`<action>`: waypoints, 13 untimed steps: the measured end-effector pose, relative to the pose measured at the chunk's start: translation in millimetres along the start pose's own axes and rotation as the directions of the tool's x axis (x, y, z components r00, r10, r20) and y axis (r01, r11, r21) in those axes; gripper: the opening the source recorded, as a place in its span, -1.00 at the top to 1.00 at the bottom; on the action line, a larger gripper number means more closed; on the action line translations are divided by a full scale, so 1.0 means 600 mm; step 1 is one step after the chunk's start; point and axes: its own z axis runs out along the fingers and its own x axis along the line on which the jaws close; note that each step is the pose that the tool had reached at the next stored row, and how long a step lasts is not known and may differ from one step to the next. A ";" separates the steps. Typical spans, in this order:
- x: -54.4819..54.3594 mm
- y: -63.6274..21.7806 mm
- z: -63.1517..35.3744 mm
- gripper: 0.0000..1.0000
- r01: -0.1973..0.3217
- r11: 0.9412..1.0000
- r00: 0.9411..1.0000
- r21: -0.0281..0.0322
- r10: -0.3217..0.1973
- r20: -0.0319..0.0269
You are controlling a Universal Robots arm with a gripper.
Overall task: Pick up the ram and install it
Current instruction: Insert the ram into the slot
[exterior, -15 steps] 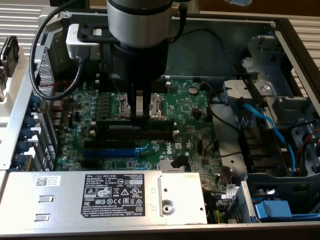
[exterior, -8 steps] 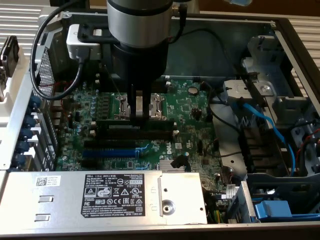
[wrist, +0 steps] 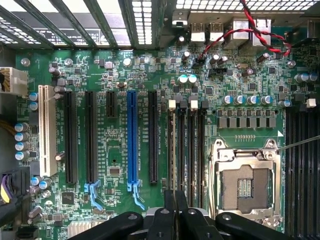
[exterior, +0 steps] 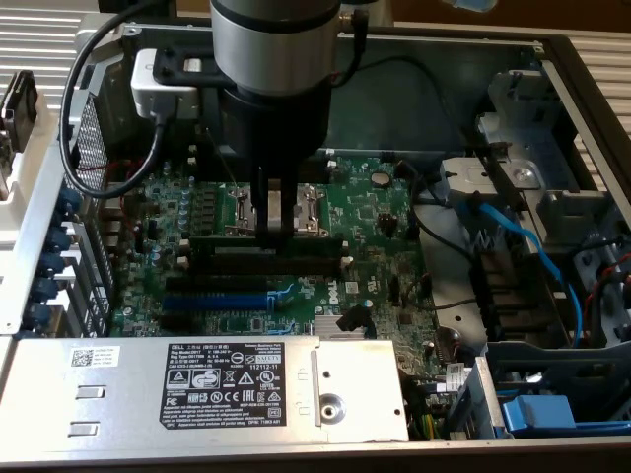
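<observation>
Your jaws are drawn almost together. The thin gap left between the fingertips appears to be filled by the ram, so judge it clamped, though the fingers hide the pinch itself.

The ram shows as a dark, green-edged strip standing on edge directly beneath the jaws. It runs out to both sides of them, which puts your hold near its middle.

The relation that matters is ram to slot. The ram's long axis lies square across the closing line of the jaws and parallel to the black memory slots, which start right under the fingertips and run straight away from them in the wrist view. In the exterior view the strip's lower edge sits at the slots' level, either touching or very nearly so. You cannot tell whether it is seated, nor which of the neighbouring slots it lines up with.

The white latches sit at the slots' far end from the jaws. The CPU socket is just beside the jaws on one side, and the blue expansion slot stands well apart on the other, also parallel. No tilt of the ram shows, so the alignment looks sound.
</observation>
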 end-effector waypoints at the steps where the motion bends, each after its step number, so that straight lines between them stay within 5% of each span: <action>1: -0.001 0.000 0.000 0.76 0.000 1.000 1.000 0.000 0.000 0.000; 13: -0.002 0.001 0.003 0.76 0.000 1.000 1.000 0.000 0.000 0.000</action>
